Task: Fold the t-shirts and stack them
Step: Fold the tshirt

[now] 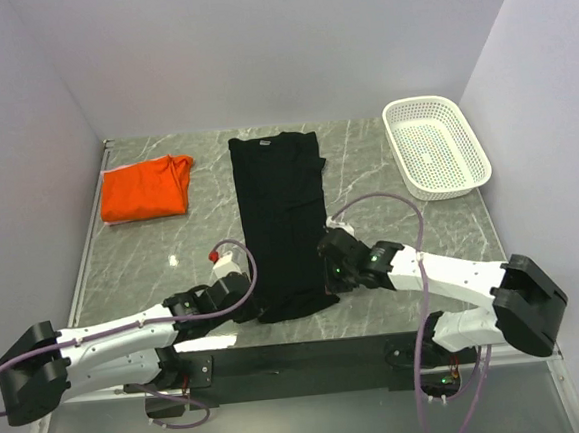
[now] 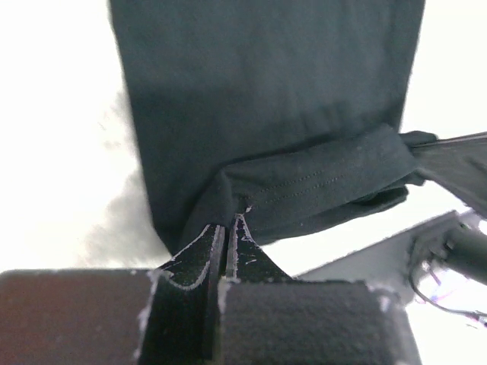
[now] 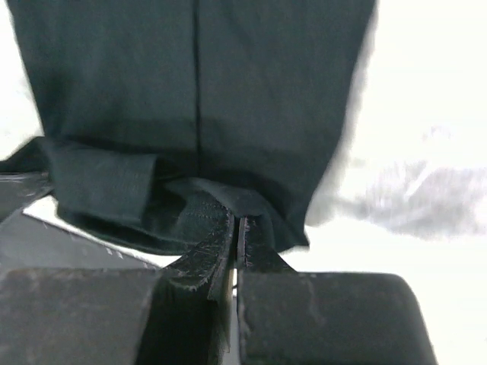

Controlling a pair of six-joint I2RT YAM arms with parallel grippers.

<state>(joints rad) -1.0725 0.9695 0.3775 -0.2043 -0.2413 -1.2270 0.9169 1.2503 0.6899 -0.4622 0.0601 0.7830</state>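
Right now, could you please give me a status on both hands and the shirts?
Left hand, right hand shut on black shirt, near hem corners. Orange shirt apart, far left. Basket far right, nothing in the way.

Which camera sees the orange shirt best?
The top camera. It shows the whole orange shirt, folded, at the far left of the table, apart from the black shirt. Both wrist cameras show only the black shirt up close, with no orange at all.
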